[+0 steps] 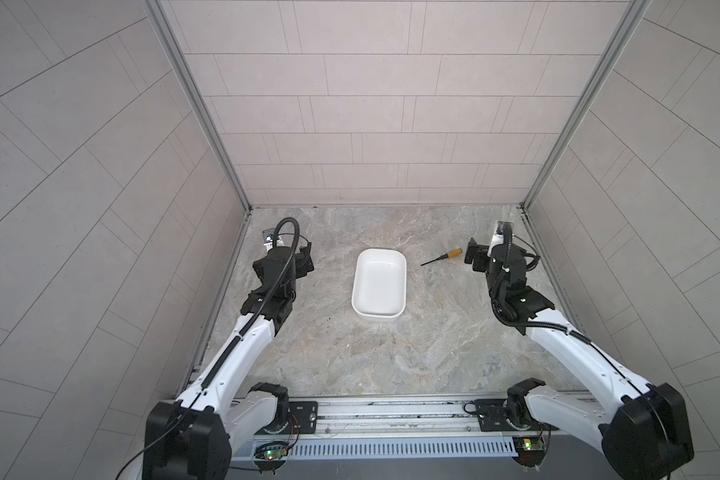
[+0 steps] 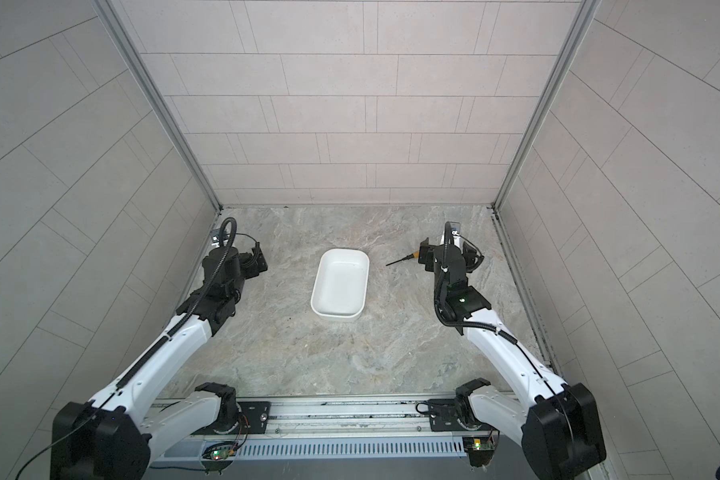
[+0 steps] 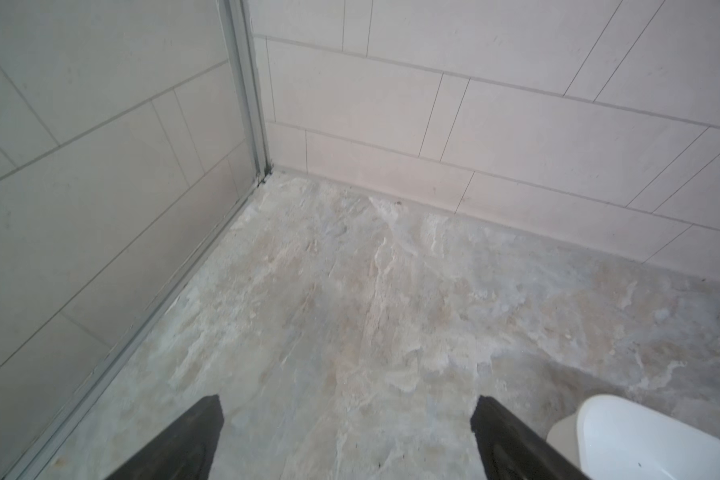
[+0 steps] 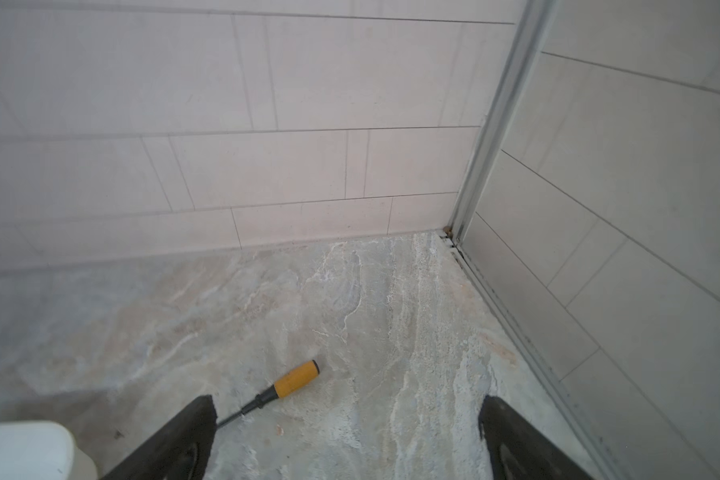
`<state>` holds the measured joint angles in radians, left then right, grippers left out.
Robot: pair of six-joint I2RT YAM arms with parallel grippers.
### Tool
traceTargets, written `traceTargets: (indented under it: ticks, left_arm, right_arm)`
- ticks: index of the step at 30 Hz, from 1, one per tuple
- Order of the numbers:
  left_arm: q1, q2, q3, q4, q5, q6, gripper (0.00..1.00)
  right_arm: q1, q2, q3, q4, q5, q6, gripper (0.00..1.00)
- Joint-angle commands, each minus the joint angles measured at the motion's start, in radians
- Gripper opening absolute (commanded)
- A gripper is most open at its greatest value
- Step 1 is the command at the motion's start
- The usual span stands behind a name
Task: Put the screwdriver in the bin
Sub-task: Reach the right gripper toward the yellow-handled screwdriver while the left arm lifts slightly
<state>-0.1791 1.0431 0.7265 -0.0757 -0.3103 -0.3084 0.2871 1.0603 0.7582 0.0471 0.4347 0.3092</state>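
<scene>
The screwdriver, with an orange-yellow handle and a thin black shaft, lies flat on the stone-patterned table right of the bin, its tip pointing at the bin. The bin is a white rectangular tub at the table's middle, with nothing in it. My right gripper hovers just right of the screwdriver, open wide and holding nothing. In the right wrist view the screwdriver lies ahead of the right gripper, and its shaft runs behind one fingertip. My left gripper is open and empty, left of the bin.
Tiled walls with metal corner posts close in the table at the back, left and right. In the left wrist view the left gripper has bare table between its fingers and the bin beside it. A corner of the bin shows in the right wrist view.
</scene>
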Motion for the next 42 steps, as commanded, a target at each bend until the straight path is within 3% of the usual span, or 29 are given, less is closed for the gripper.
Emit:
traceTargets:
  ticks: [1, 3, 5, 9, 14, 26, 29, 33, 39, 42]
  left_arm:
    - [0.002, 0.014, -0.050, -0.304, 0.083, -0.049, 1.00]
    - [0.024, 0.040, -0.052, -0.331, 0.049, -0.096, 1.00]
    - [0.033, 0.077, -0.038, -0.324, 0.094, -0.094, 1.00]
    - [0.035, 0.119, 0.005, -0.370, 0.199, -0.082, 1.00]
    - [0.036, 0.084, -0.016, -0.369, 0.124, -0.109, 1.00]
    - [0.038, -0.029, -0.070, -0.350, 0.088, -0.116, 1.00]
    - [0.040, -0.034, -0.071, -0.352, 0.084, -0.120, 1.00]
    - [0.044, -0.042, -0.070, -0.366, 0.066, -0.132, 1.00]
    - [0.061, -0.084, -0.084, -0.377, 0.050, -0.145, 1.00]
    - [0.069, -0.109, -0.095, -0.381, 0.033, -0.158, 1.00]
  right_arm:
    - [-0.038, 0.028, -0.102, -0.408, -0.019, 0.293, 0.98]
    - [-0.030, 0.026, -0.183, -0.399, -0.017, 0.300, 0.97]
    - [0.000, 0.003, -0.330, -0.197, 0.011, 0.289, 0.96]
    - [0.036, -0.038, -0.414, -0.048, 0.044, 0.282, 0.93]
    - [0.057, -0.001, -0.375, -0.090, 0.064, 0.282, 0.93]
    - [0.057, 0.055, -0.342, -0.111, 0.054, 0.285, 0.94]
    - [0.045, 0.095, -0.268, -0.225, 0.044, 0.380, 0.94]
    - [-0.012, 0.219, -0.115, -0.275, -0.192, 0.449, 0.93]
    - [-0.145, 0.588, 0.348, -0.619, -0.558, 0.596, 0.90]
    - [-0.166, 0.769, 0.576, -0.744, -0.654, 0.628, 0.87]
